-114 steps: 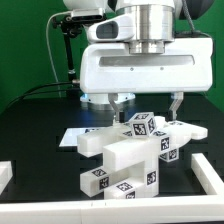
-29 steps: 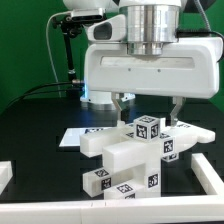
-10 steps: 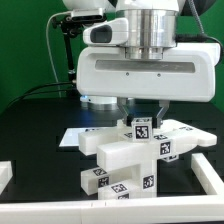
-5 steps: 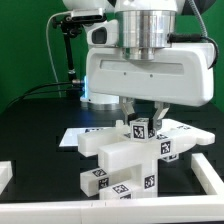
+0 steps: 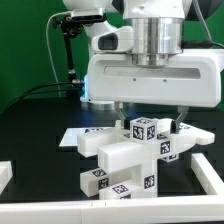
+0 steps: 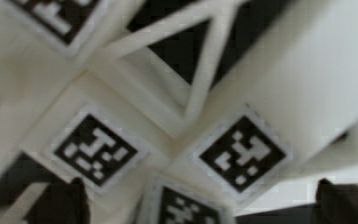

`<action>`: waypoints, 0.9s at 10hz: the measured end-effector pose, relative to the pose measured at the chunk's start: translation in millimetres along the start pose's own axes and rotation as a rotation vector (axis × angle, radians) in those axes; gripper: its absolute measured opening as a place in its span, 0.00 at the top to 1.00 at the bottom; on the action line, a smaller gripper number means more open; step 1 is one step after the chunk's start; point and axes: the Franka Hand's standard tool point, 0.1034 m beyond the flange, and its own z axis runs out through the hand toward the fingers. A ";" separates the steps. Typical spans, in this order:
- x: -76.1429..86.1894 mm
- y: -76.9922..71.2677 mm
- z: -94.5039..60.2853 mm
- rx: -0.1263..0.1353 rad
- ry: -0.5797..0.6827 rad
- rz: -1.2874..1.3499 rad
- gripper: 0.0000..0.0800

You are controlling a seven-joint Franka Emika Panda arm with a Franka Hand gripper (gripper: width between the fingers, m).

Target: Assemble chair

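Observation:
The chair (image 5: 125, 160) is a stack of chunky white tagged pieces joined at the table's middle. A small tagged block (image 5: 143, 128) sits on its top. My gripper (image 5: 149, 118) hangs straight above it, open, with one finger on each side of the block and clear of it. In the wrist view the chair's tagged faces (image 6: 176, 150) fill the picture at close range. My dark fingertips (image 6: 51, 200) show at both lower corners, wide apart, with the gripper (image 6: 197, 205) holding nothing.
The marker board (image 5: 82, 134) lies flat behind the chair on the exterior view's left. White rails run along the front (image 5: 60, 211), the left (image 5: 6, 174) and the right (image 5: 210, 176) of the black table. The robot base stands behind.
My fingers were already wide apart around the top block half a second ago. Now they are still wide apart and hold nothing. The block stays on the chair.

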 end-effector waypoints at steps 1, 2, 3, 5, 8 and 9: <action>0.0 0.6 0.3 0.000 -0.001 -0.061 0.20; 0.2 2.1 0.4 0.000 -0.001 -0.125 0.19; 1.4 4.6 -1.3 -0.002 -0.006 -0.210 0.19; 12.0 19.6 -8.9 -0.002 0.000 -0.380 0.19; 18.4 32.2 -10.7 -0.005 -0.011 -0.601 0.19; 20.0 32.5 -9.6 -0.005 -0.012 -0.590 0.19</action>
